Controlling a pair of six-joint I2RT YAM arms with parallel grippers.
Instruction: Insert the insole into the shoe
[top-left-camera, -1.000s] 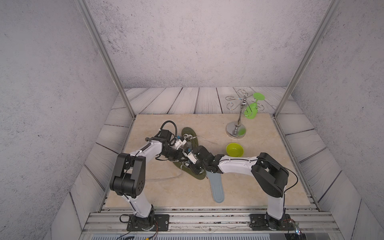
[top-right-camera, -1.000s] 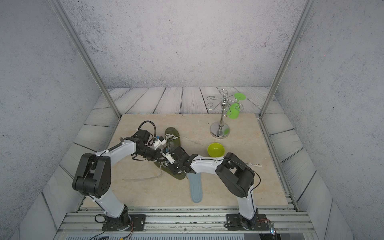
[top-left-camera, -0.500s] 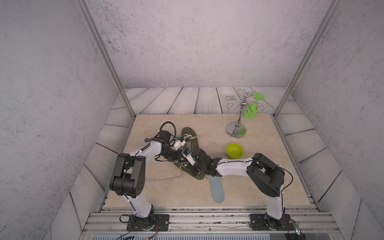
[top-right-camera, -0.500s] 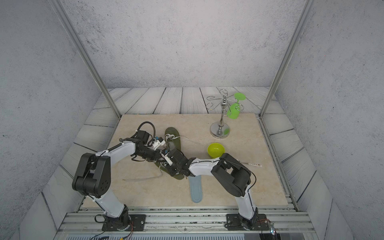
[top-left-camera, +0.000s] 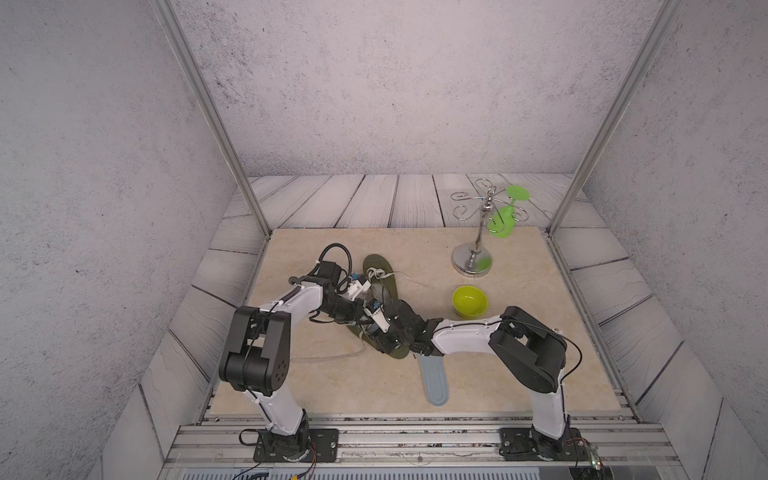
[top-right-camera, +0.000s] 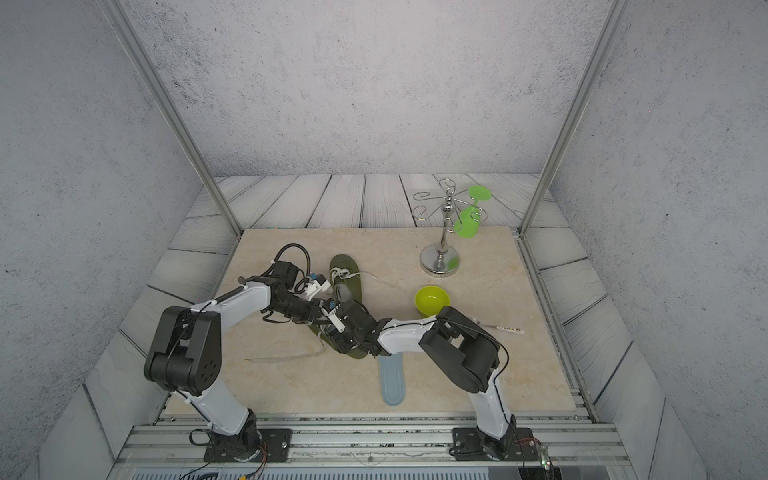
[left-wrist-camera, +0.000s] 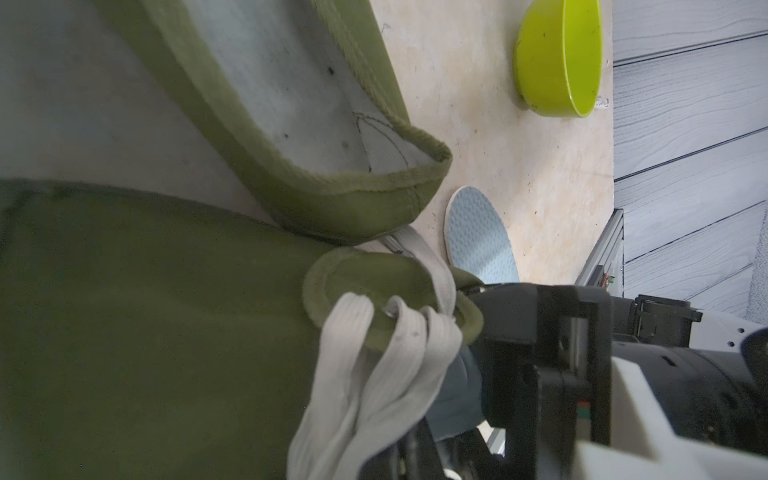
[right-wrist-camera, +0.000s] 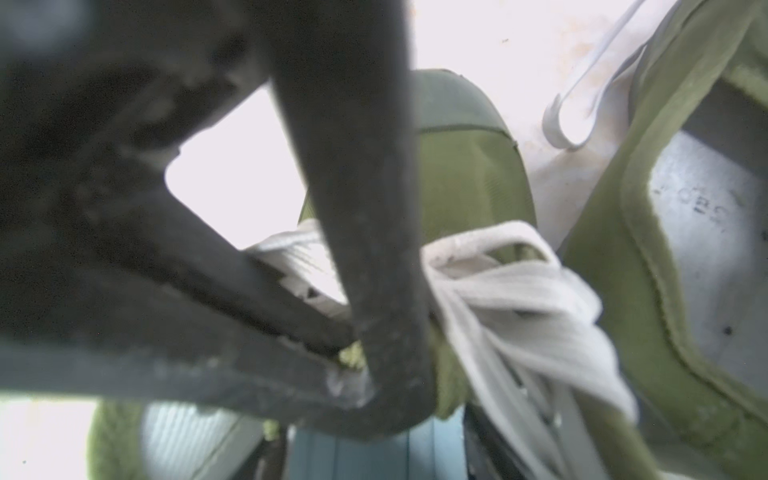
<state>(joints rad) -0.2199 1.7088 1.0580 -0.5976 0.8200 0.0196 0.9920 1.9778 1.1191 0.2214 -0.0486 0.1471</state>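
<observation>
An olive green shoe (top-left-camera: 376, 266) (top-right-camera: 347, 266) with white laces lies mid-table, toe toward the back. My left gripper (top-left-camera: 365, 319) (right-wrist-camera: 353, 357) is shut on the shoe's tongue (left-wrist-camera: 374, 291) and holds it back from the opening. One blue-grey insole (top-left-camera: 434, 380) (top-right-camera: 392, 380) (left-wrist-camera: 478, 237) lies flat on the table by the heel, and a second one is in the shoe's opening. My right gripper (top-left-camera: 381, 329) (top-right-camera: 338, 329) is at the opening. Its jaws stand apart with the second insole's end (right-wrist-camera: 353, 457) between them.
A lime green bowl (top-left-camera: 469, 301) (left-wrist-camera: 557, 58) sits right of the shoe. A chrome stand (top-left-camera: 473, 259) with a green glass (top-left-camera: 500, 220) is at the back right. A loose lace (top-left-camera: 332, 357) trails left of the heel. A thin pen-like object (top-right-camera: 507, 329) lies at the right.
My right gripper has pushed a little further left into the shoe's opening and its jaws have spread. The left gripper has kept its hold.
</observation>
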